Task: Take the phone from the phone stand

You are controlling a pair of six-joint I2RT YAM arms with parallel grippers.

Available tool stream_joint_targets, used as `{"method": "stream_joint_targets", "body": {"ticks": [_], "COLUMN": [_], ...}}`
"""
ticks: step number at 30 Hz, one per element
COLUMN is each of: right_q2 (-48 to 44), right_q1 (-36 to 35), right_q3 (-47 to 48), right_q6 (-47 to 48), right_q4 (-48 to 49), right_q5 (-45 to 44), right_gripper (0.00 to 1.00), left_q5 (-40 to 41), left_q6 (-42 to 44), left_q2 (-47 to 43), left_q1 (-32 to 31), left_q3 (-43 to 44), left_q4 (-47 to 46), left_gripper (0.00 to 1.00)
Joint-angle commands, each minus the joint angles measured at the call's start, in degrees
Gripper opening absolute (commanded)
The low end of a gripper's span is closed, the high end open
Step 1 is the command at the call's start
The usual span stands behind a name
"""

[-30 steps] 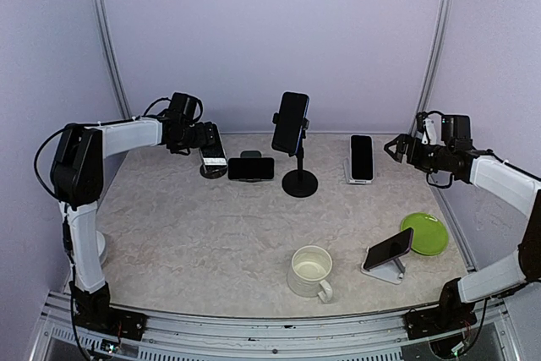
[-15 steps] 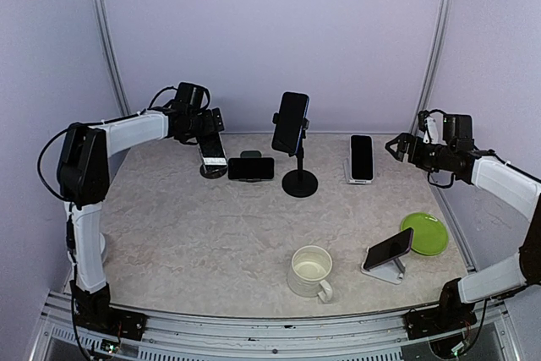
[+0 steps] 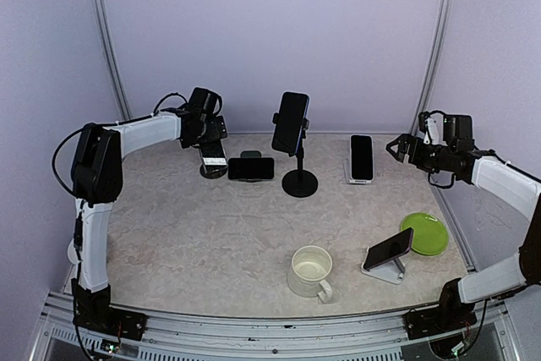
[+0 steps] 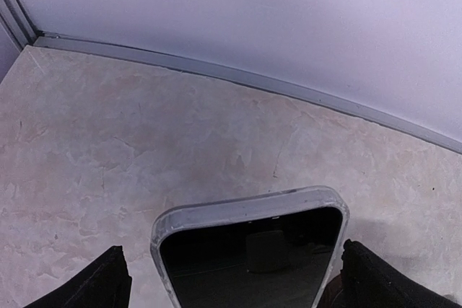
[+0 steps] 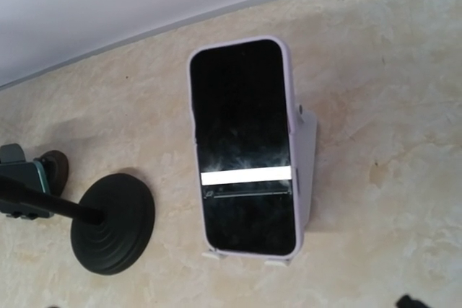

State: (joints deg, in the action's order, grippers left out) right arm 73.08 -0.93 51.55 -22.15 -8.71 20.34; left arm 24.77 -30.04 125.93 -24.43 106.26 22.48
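A phone in a clear case [image 4: 249, 250] stands on a small dark stand [image 3: 213, 168] at the back left. My left gripper [image 3: 211, 134] is just above it, and in the left wrist view its open fingers [image 4: 108, 283] straddle the phone's top edge with a gap on the left side. A phone in a lilac case [image 5: 244, 146] leans on a white stand [image 5: 307, 171] at the back right. My right gripper [image 3: 399, 148] hovers open to the right of it, holding nothing. Only a sliver of its finger shows in the right wrist view.
A phone [image 3: 292, 122] is clamped on a tall black stand with a round base [image 3: 300, 182]. A phone [image 3: 251, 168] lies sideways on a low holder. At the front are a cream mug [image 3: 311, 270], a phone on a white stand [image 3: 387, 248] and a green plate [image 3: 424, 232].
My left gripper has moved slightly right over the back-left phone. The right arm has hardly moved.
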Motion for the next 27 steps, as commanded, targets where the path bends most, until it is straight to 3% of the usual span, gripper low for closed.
{"method": "stream_joint_targets", "body": {"ticks": [1,15,27], "right_q2": [0.59,1.04,1.31], "right_q1": [0.83,0.92,1.28], "right_q3": [0.55,1.2,1.27], "right_q6": [0.14,0.43,0.88], "right_q4": [0.04,-0.65,-0.84], "right_q5": [-0.23,-0.73,-0.25], "right_gripper": [1.0,1.0,1.0], "left_q5": [3.42,1.88,-4.46], "left_q6": [-0.76,-1.63,4.76], "left_q2": [1.65,7.39,0.68], "left_q1": [-0.63,-0.17,3.59], "left_q3": [2.2,7.11,-1.56], "left_q4": [2.04,5.08,2.12], "left_gripper": [0.99,0.99,0.77]}}
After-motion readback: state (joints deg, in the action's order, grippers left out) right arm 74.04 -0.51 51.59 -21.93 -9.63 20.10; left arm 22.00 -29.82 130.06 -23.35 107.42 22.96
